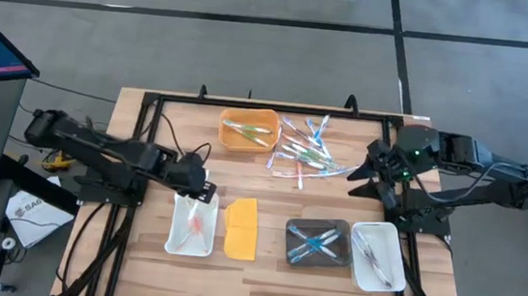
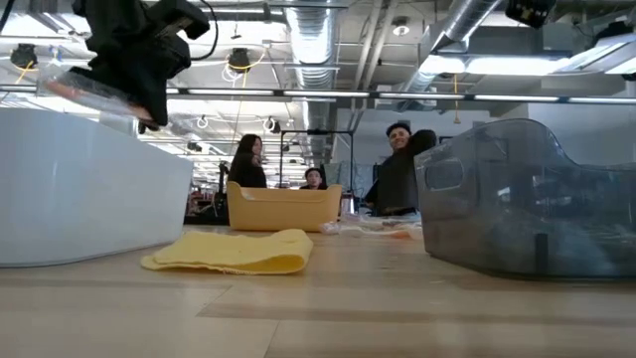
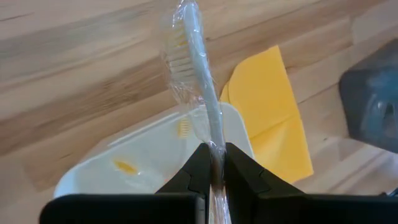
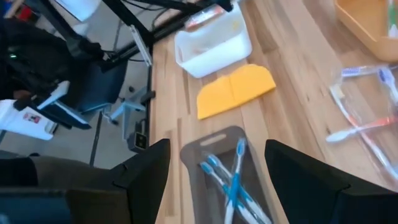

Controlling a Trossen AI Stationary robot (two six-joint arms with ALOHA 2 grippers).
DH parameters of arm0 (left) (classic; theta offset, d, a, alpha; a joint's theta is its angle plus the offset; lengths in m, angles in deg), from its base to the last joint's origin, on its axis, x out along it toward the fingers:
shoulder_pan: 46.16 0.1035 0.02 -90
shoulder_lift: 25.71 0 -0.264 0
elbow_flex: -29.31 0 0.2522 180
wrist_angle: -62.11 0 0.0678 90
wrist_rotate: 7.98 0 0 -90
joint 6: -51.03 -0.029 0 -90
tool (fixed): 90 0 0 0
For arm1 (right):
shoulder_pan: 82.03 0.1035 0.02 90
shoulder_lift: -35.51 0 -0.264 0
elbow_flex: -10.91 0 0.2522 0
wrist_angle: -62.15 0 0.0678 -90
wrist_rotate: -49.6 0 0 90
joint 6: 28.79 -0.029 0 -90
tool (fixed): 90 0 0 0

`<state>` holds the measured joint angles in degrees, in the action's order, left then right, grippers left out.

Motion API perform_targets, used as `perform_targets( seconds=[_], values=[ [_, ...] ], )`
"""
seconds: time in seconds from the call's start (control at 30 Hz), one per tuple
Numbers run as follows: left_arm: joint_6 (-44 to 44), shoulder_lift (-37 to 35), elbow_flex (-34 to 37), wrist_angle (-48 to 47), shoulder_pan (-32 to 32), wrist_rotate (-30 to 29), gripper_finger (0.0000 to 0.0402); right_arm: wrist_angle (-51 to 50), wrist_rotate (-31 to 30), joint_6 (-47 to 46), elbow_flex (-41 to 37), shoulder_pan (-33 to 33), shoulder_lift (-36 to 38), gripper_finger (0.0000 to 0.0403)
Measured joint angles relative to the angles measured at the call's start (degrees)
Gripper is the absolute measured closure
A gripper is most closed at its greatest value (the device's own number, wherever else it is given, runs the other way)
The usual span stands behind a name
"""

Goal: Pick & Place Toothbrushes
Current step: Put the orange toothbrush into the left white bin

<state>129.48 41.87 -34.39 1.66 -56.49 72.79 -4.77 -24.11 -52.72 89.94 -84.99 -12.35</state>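
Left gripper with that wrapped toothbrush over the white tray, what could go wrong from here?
The left gripper pinches the toothbrush only near one end, through crinkly wrap, so it may slip or swing. It hangs near the edge of the white tray, and the brush reaches past the rim, so on release it might tip out onto the table or the yellow cloth. The right gripper, open, waits beside the loose pile, too far off to interfere.

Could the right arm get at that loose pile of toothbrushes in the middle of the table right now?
Probably yes. The right gripper hangs open and empty just beside the loose toothbrushes, with only bare wooden table between them. The left gripper is busy far off over the white tray, shut on a wrapped toothbrush.
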Motion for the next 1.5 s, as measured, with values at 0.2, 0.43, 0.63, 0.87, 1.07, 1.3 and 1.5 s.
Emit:
perform_targets(
  seconds=[0.2,0.43,0.63,0.87,1.07,1.3,1.5],
  values=[
    [0.6,1.8,0.3,2.3,-2.1,1.2,0.0386,-1.9,0.1,-0.7,0.0,0.0,0.2,0.0145],
    [5.7,2.6,0.2,2.3,-10.5,-3.9,0.0386,-3.0,0.1,-1.5,0.0,0.0,0.4,0.0145],
    [4.1,7.5,0.3,2.9,-14.1,-2.5,0.0386,-3.2,0.1,-1.1,0.0,0.0,0.1,0.0145],
    [-1.1,12.9,0.3,3.6,-13.8,1.0,0.0385,-3.0,0.1,-1.0,0.0,-0.1,-0.2,0.0145],
    [-3.9,16.4,0.3,5.2,-13.8,2.6,0.0382,-3.0,0.1,-1.0,0.0,-0.1,-0.1,0.0145],
    [-4.5,18.0,0.3,7.2,-13.6,2.2,0.0342,-3.0,0.1,-1.0,0.0,-0.1,-0.1,0.0145],
    [-3.0,17.3,0.3,6.2,-13.7,3.8,0.0285,-3.2,0.1,-1.0,0.0,-0.1,-0.1,0.0145]
  ],
)
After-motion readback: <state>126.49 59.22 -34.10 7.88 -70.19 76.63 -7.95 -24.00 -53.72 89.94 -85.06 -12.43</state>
